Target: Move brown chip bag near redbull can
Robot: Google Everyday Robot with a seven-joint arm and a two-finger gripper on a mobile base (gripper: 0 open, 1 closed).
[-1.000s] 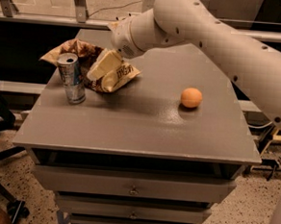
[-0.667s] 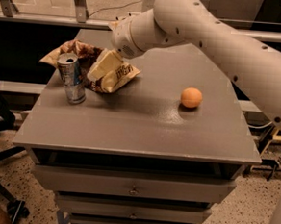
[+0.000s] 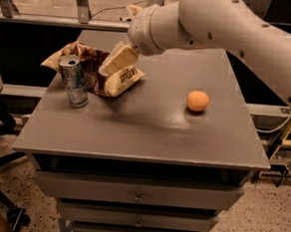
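Note:
The brown chip bag (image 3: 96, 69) lies crumpled on the grey table (image 3: 149, 133) at the back left, with pale yellow edges and dark lettering. The redbull can (image 3: 73, 81) stands upright just in front of and left of the bag, touching or nearly touching it. My gripper (image 3: 118, 61) is raised near the bag's right part, well above the table, and hides part of the bag. The big white arm (image 3: 217, 23) reaches in from the upper right.
A small round orange fruit (image 3: 197, 100) sits on the table's right half. The table is a drawer cabinet with drawers (image 3: 137, 192) below its front edge. A railing and glass run behind it. A chair base (image 3: 14, 213) stands at lower left.
The gripper has edged slightly up and to the right at the bag. The bag, the can and the orange fruit have stayed where they were.

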